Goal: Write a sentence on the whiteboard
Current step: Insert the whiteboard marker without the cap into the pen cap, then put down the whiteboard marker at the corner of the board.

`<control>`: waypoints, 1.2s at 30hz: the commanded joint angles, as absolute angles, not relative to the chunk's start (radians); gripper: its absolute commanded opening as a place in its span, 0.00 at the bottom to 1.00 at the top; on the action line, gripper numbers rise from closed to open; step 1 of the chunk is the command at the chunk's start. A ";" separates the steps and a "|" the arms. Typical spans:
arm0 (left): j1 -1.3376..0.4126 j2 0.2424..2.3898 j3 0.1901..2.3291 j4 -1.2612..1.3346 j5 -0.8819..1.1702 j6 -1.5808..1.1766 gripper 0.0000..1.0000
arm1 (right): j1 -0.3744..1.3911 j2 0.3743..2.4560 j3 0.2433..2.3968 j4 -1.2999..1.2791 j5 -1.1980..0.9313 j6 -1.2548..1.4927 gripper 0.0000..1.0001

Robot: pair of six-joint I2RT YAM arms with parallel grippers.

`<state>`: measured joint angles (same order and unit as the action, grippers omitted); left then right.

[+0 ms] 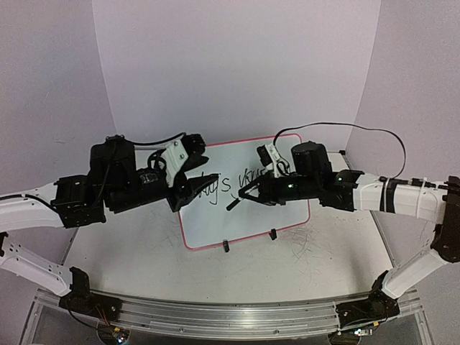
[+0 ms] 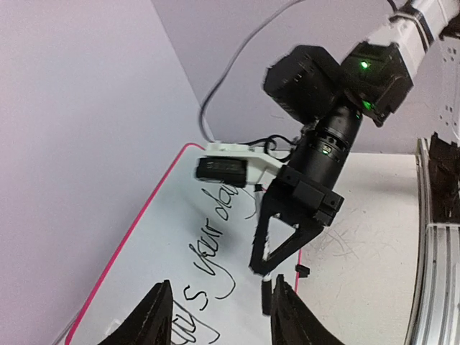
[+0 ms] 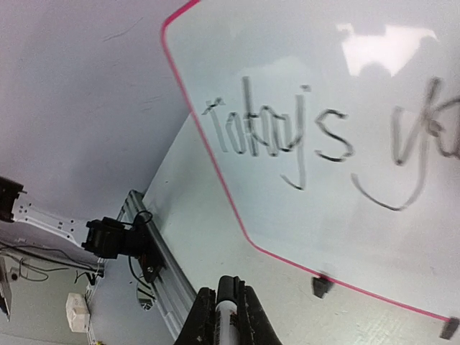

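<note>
Top external: the large white rectangular whiteboard with a thin red-pink rim (image 1: 215,226) sits mid-table on the scuffed white tabletop (image 1: 323,244), with two small black clip feet (image 1: 226,246) on its near edge. Both arms reach in over it. The black handwritten marker sentence (image 1: 230,184) runs across the board, and only its middle shows between the grippers. The left gripper (image 1: 195,188) is over the board's left part. The right gripper (image 1: 244,195) is over the centre, clamped on a black-capped marker (image 1: 232,205). Left wrist: the left gripper (image 2: 221,302) has its fingers (image 2: 154,320) parted with nothing between them, the board's writing and the marker's tip behind. The right gripper (image 2: 264,262) points down at the board, the marker (image 2: 266,296) at its tip. The script (image 2: 208,266) reads "ys your day". Right wrist: the right gripper (image 3: 226,291) is closed narrow on the marker (image 3: 227,305). The whiteboard (image 3: 287,237) fills the upper right, and the sentence (image 3: 287,136) reads "Today's yo" before the frame edge.
</note>
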<state>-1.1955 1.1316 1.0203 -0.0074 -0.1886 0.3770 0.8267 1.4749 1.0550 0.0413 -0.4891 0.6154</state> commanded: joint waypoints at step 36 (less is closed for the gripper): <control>-1.100 0.870 0.831 0.040 -0.312 0.114 0.69 | 0.070 1.533 0.532 -0.290 -0.675 0.670 0.28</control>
<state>-1.1049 0.9114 0.8352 -0.0130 -0.3082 0.1270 0.0803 1.5167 0.5195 -0.2766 -0.8337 0.6991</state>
